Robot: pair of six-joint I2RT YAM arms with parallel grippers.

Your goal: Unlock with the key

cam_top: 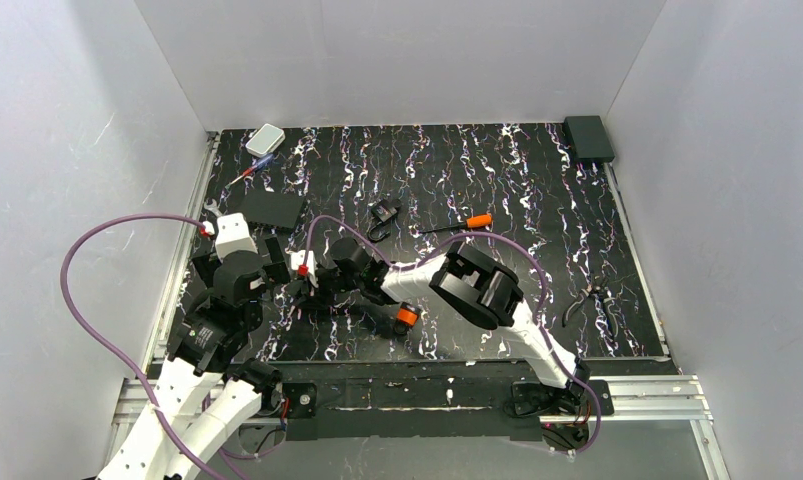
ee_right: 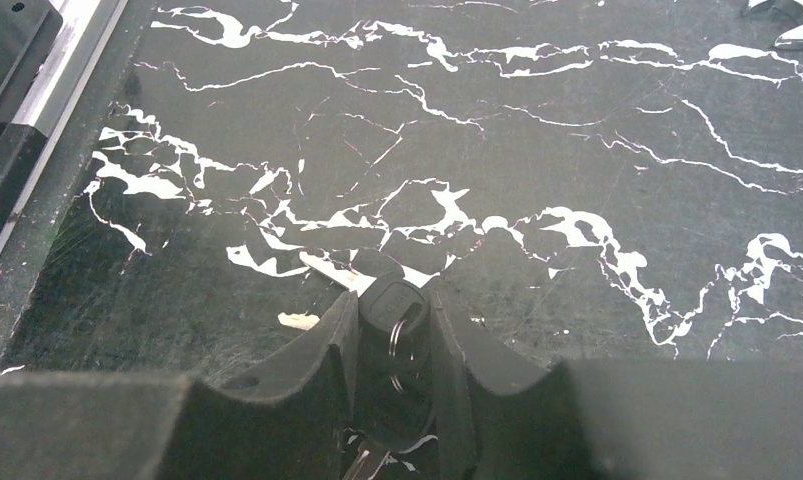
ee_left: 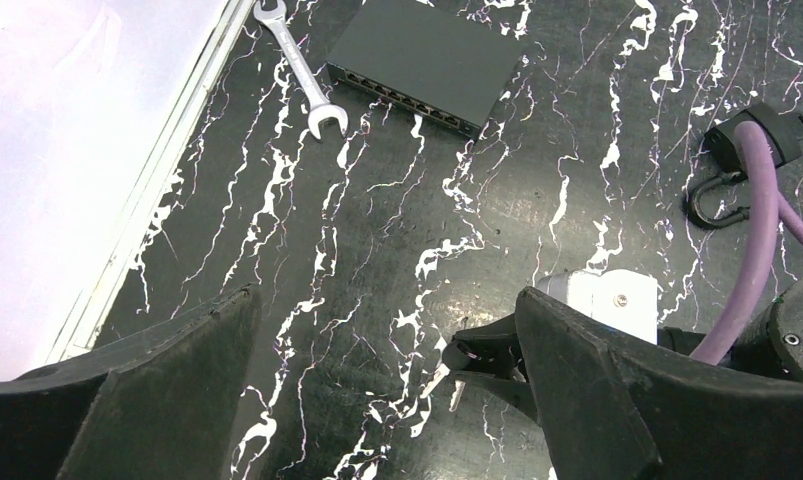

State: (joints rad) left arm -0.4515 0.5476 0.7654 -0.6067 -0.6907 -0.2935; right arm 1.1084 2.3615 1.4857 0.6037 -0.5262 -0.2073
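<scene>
The key [ee_right: 391,301] has a rounded black head and a pale blade pointing up-left. It hangs on a small ring with a second key below it. My right gripper [ee_right: 392,312] is shut on the black head, low over the tabletop at the left [cam_top: 305,288]. The left wrist view shows the key [ee_left: 458,357] in those fingertips, with two pale blades hanging down. My left gripper [ee_left: 377,400] is open and empty, just left of the key [cam_top: 275,262]. The small orange padlock [cam_top: 405,317] lies on the table under the right forearm.
A silver wrench [ee_left: 302,70] and a flat black box [ee_left: 422,60] lie beyond the left gripper. A black padlock [cam_top: 382,213], an orange-handled screwdriver [cam_top: 467,222], pliers [cam_top: 592,300], a white box [cam_top: 265,138] and a black box [cam_top: 588,137] lie further off.
</scene>
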